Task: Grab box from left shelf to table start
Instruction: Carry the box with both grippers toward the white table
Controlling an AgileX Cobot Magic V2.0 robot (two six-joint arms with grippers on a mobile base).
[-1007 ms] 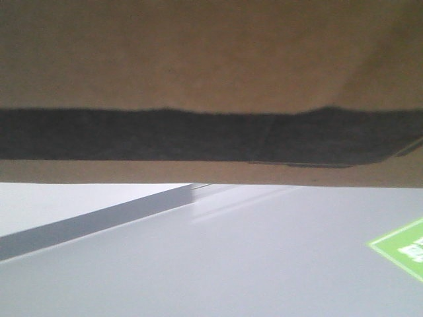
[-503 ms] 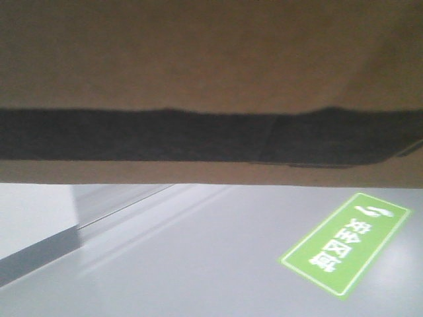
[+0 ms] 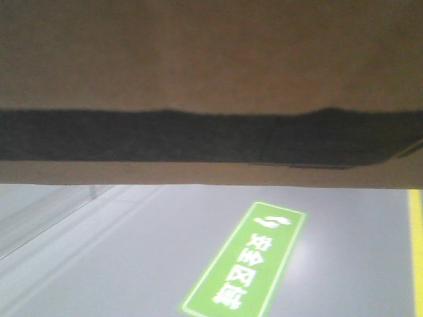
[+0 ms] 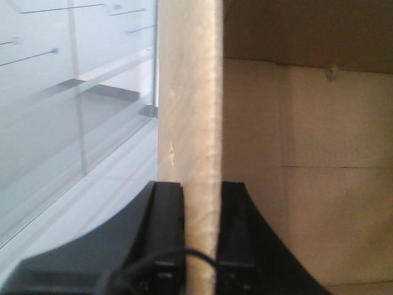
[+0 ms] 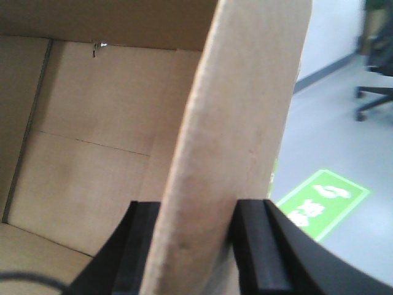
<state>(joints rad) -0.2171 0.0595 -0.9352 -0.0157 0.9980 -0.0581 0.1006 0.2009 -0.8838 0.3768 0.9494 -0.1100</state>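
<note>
Left wrist-mounted view: what is nearest the lens?

The left gripper [image 4: 201, 196] is seen at 6 o'clock, its black jaws drawn close and pressed on both faces of one upright wall of the box [image 4: 190, 92].

And the other side?

The same is shown in the right wrist-mounted view: the right gripper [image 5: 198, 215] is clamped on a cardboard wall, one jaw inside the box at 7 o'clock, one outside at 5 o'clock.

Where is the box found?

It is held between the two grippers. In the exterior front-facing view its brown face, crossed by a black band [image 3: 198, 135], is spread across the upper half, from 9 through 12 to 3 o'clock.

What is seen beyond?

A grey floor [image 3: 119, 264] is shown beneath its lower edge, with a green floor sign [image 3: 248, 264] at 6 o'clock and a yellow line [image 3: 415, 251] at 4 o'clock. A glass partition [image 4: 61, 92] is seen at 10 o'clock past the left gripper.
</note>
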